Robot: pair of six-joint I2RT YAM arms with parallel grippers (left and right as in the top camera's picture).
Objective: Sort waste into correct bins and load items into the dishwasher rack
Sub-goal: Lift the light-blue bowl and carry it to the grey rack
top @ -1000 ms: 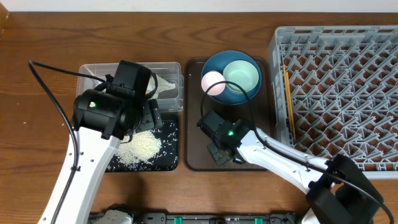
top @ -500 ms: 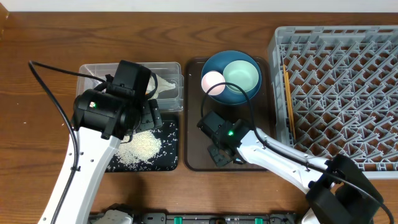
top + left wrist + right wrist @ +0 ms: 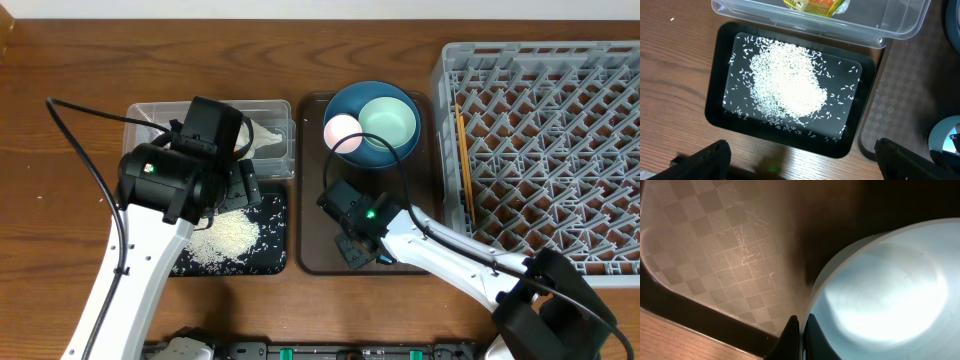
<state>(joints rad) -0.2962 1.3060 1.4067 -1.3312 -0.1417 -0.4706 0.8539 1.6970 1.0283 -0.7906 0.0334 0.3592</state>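
Right fingers (image 3: 790,335) pressed together at the rim of the small light blue bowl (image 3: 885,290), one inside and one outside: a pinch on the wall, by the look of it. The bowl sits on the brown serving tray (image 3: 715,255). That's the loading step. Next comes a clean lift and a carry across to the dishwasher rack (image 3: 560,150), and a thin rim grip like that could slip. Left fingers (image 3: 707,157) spread wide, hovering over the rice (image 3: 787,82) in the black tray (image 3: 717,75). Against a second ago, both arms look unmoved.
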